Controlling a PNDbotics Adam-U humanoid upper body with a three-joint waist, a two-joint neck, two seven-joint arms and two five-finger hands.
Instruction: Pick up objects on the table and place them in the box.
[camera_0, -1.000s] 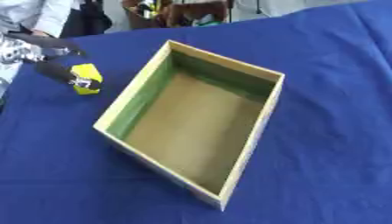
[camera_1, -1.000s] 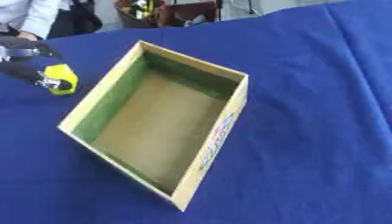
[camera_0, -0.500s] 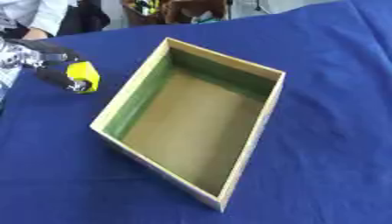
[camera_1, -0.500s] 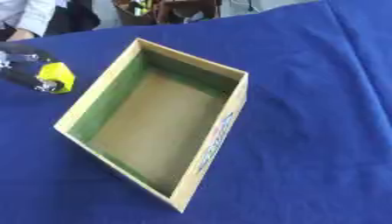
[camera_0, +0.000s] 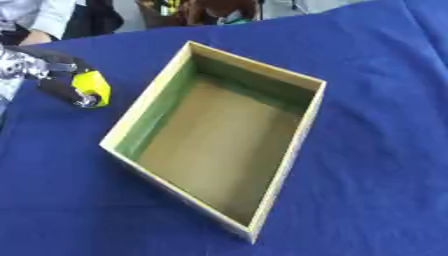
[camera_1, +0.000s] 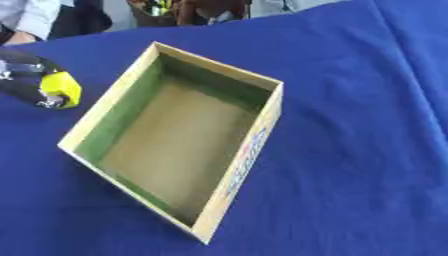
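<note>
Left hand (camera_0: 48, 75) came in from the left edge with its dark fingers spread open at a small yellow object (camera_0: 91, 87), which sat at the hand's tip, on the side toward the box (camera_0: 302, 125) and just short of the box's near-left wall. That open cardboard box, green-lined along its inner walls and with nothing visible inside, stood askew on the blue tablecloth (camera_0: 376, 150); the right hand showed in neither view
</note>
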